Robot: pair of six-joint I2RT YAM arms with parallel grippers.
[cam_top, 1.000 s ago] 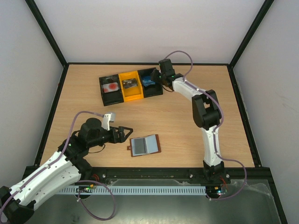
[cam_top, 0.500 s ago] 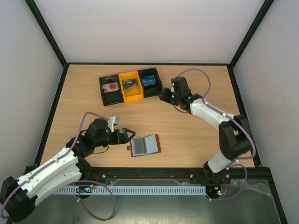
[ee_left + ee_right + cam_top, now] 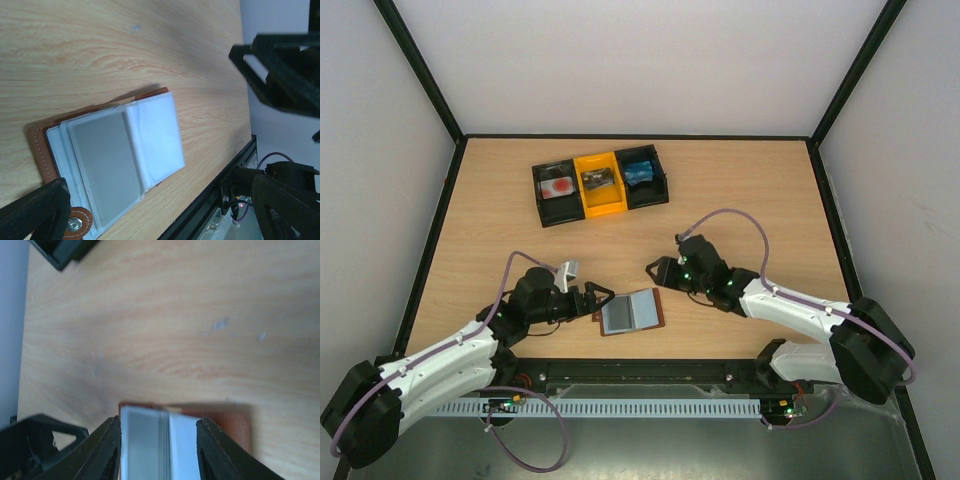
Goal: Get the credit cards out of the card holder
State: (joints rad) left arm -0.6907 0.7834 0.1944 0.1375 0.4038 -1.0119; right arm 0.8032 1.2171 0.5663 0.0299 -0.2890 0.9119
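Observation:
The card holder (image 3: 631, 312) lies open and flat on the table near the front edge, brown leather around grey and pale inner panels (image 3: 102, 165). My left gripper (image 3: 601, 295) is open just left of it, by the brown tab (image 3: 75, 224). My right gripper (image 3: 654, 271) is open and hangs at the holder's far edge; in the right wrist view the holder (image 3: 159, 440) shows between its fingers (image 3: 106, 450), which hold nothing. A blue credit card (image 3: 638, 170) lies in the tray's right bin. I cannot tell whether a card sits in the holder's panels.
A three-bin tray (image 3: 600, 185) stands at the back: black bin with a red-and-white card (image 3: 558, 188), a yellow middle bin (image 3: 599, 180) and a black bin. The black frame rail (image 3: 650, 368) runs close in front of the holder at the table's front edge.
My right arm swung from the tray's right bin down to the holder's far edge. My left gripper came down at the holder's left side.

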